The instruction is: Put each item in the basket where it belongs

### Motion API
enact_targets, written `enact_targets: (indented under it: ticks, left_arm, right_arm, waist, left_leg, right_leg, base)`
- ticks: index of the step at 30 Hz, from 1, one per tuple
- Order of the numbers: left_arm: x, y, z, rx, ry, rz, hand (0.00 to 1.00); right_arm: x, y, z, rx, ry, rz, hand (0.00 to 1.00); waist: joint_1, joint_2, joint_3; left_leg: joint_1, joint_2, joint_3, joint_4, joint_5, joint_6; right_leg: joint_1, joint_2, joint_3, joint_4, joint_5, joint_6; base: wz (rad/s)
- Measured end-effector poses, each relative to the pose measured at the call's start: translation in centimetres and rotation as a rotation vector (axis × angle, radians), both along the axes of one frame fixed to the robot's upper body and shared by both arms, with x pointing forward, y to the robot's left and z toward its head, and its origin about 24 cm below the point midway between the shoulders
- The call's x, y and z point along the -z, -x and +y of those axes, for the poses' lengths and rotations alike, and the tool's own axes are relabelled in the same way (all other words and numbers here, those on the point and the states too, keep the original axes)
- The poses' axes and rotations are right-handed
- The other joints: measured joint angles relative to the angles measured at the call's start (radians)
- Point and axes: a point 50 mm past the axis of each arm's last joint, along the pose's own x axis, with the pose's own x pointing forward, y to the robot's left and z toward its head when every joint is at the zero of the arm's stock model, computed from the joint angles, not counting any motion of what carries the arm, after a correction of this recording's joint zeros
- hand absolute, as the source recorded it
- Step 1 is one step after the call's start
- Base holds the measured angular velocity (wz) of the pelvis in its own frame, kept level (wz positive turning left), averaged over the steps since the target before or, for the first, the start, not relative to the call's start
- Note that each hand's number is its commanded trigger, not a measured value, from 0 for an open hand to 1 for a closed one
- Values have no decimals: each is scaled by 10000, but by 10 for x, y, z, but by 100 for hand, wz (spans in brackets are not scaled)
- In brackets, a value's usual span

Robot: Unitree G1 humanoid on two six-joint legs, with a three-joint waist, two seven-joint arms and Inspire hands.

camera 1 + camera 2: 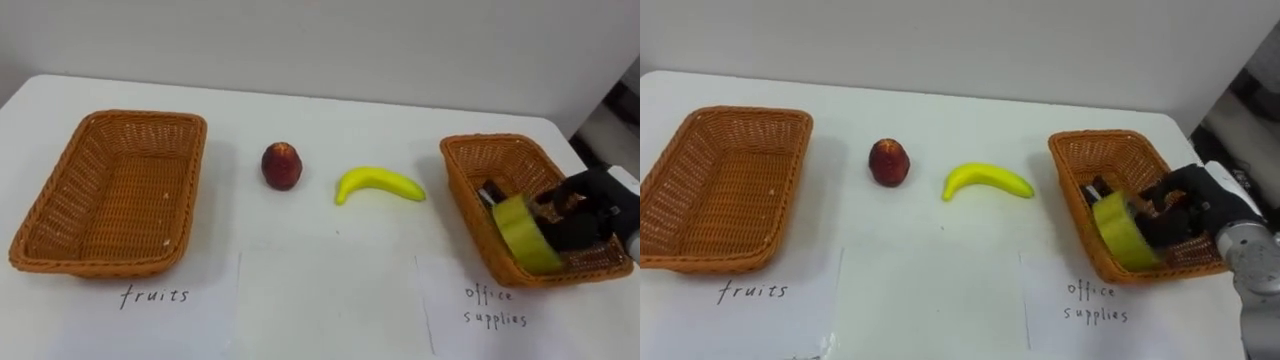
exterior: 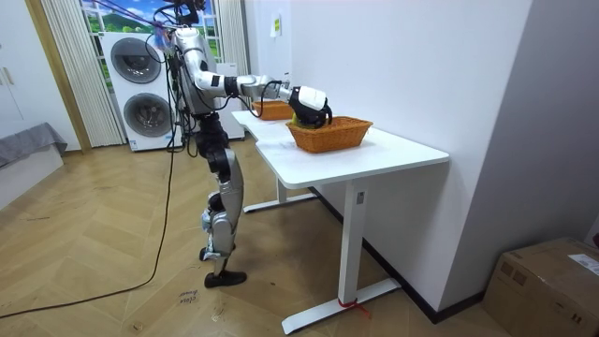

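**Roll held in the right-hand basket; both fruits on the open worktop**

At the left of the white worktop point(image 1: 320, 120) an empty wicker basket point(image 1: 110, 190) is seen; just in front of it a sheet of paper point(image 1: 180, 320) with handwriting is laid flat. Right of that basket, and apart from it, a dark red round fruit point(image 1: 282, 165) is set on the bare worktop. Near it, further right, a yellow banana point(image 1: 378, 184) is laid on its side with its curve arched away from the robot; neither fruit is in a basket, and the two are not touching.

At the right a second wicker basket point(image 1: 480, 150) is placed, with a second handwritten sheet point(image 1: 500, 320) before its near rim. A small dark object point(image 1: 492, 192) is lying inside this basket; what it is cannot be told. Beside it a yellow-green roll point(image 1: 525, 235) is held tilted inside the basket, near its front wall; whether it is touching the basket's floor cannot be told. The roll is gripped by the right hand point(image 1: 585, 210), whose dark fingers are curled round it from the right.

In the room view the robot is seen standing upright at the long front side of the worktop, with its right arm stretched out over the nearer basket; two stacked washing machines point(image 2: 140, 89) are seen behind it.
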Motion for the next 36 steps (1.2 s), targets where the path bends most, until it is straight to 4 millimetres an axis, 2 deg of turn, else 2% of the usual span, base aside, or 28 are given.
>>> enact_targets:
  ticks: [5,36]
  left_arm:
    - [0,-3,1,21,-106,-69,0]
    - [0,2,3,-74,-447,27,0]
  right_arm:
    - [7,3,-3,125,-105,379,0]
    - [8,3,-2,147,-15,340,0]
  waist:
    - [212,-7,14]
    - [232,38,24]
  left_leg:
    - [-33,0,-2,-2,0,0]
    - [-52,41,123,-46,-15,-18]
  right_leg:
    - [-25,5,3,-2,4,-6]
    - [-131,32,47,95,9,-11]
  base:
    - [0]
    - [0]
